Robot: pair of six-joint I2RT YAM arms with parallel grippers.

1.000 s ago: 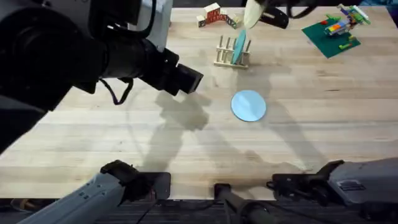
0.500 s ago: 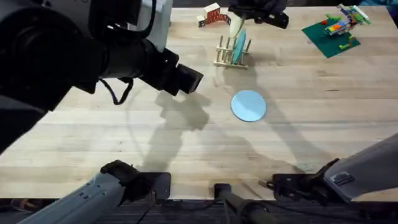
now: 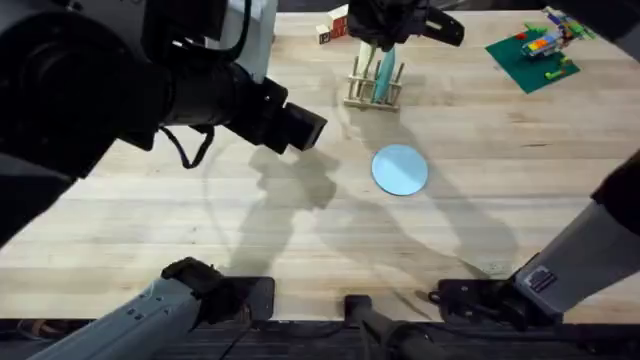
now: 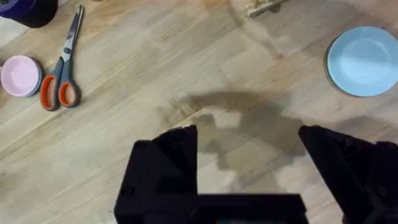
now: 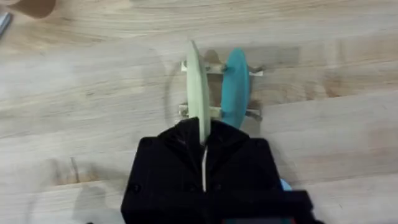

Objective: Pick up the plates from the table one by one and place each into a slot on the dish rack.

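My right gripper (image 5: 202,134) is shut on a pale cream plate (image 5: 197,93), held on edge over the wooden dish rack (image 5: 214,68). The plate's lower edge sits between the pegs, next to a teal plate (image 5: 235,93) standing in the neighbouring slot. In the overhead view the right gripper (image 3: 388,28) hangs over the rack (image 3: 372,88) at the table's far side. A light blue plate (image 3: 400,169) lies flat mid-table and shows in the left wrist view (image 4: 364,61). My left gripper (image 4: 249,155) is open, raised high over the table with nothing in it.
Orange-handled scissors (image 4: 62,68) and a small pink dish (image 4: 20,76) lie on the table's left part. A green baseplate with a brick toy (image 3: 532,48) sits at the far right. Small toy blocks (image 3: 338,22) stand behind the rack.
The right gripper has come down and forward with the cream plate, from above and behind the rack to right over it. The left arm and the blue plate have not moved.
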